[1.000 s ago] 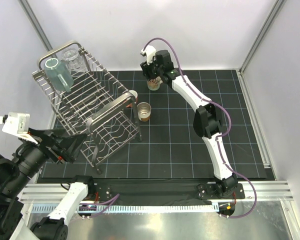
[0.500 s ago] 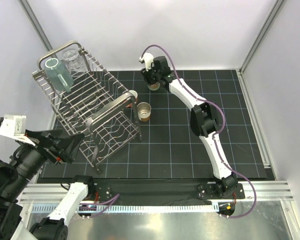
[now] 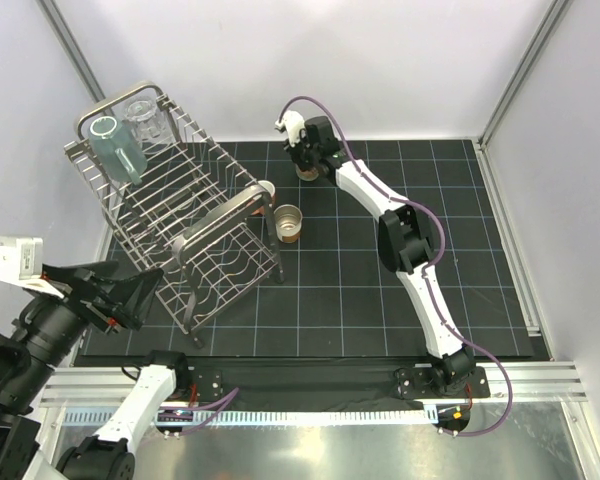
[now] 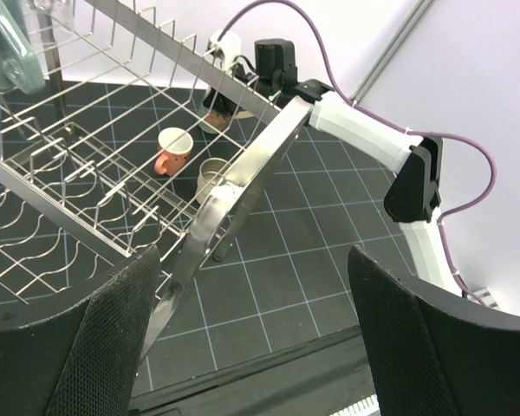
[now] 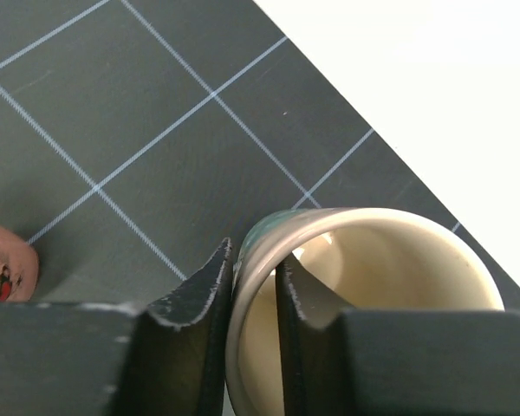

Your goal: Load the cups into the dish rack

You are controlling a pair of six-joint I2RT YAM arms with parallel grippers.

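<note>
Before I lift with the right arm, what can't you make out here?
The cream mug: right wrist view cuts off its body and base; from above the right pincer covers most of it.
The salmon-pink mug: from above, the dish rack handle hides most of it.

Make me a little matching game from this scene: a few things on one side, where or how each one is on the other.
1 grey-teal tumbler
2 cream mug
3 small brown-based cup
4 left gripper

A jaws wide open, nothing held
B wall pinched by right gripper
C in the dish rack
D standing free on the mat

Pairs: 1-C, 2-B, 3-D, 4-A
</note>
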